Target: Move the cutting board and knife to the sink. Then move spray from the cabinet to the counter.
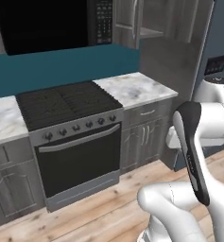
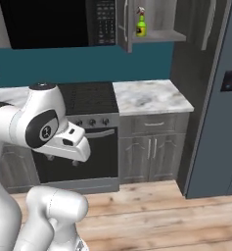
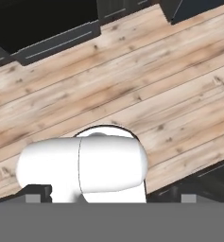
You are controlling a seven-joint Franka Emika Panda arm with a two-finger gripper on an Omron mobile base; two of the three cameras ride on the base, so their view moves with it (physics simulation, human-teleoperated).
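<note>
From the left base view I see the counter [image 1: 132, 89] beside the stove [image 1: 68, 101]. On the right base view, the spray [image 2: 141, 23] stands upright on the shelf of the open cabinet [image 2: 156, 35], well above the counter. My hand view looks down at the wooden floor [image 3: 132, 80]; the gripper [image 3: 111, 197] has its jaws spread wide, holding nothing.

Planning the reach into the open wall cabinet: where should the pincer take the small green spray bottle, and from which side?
Grip the small green spray bottle around its wider lower body, approaching from the open front of the grey cabinet. It stands upright on the shelf; the narrow neck and trigger nozzle likely offer poorer purchase.
</note>
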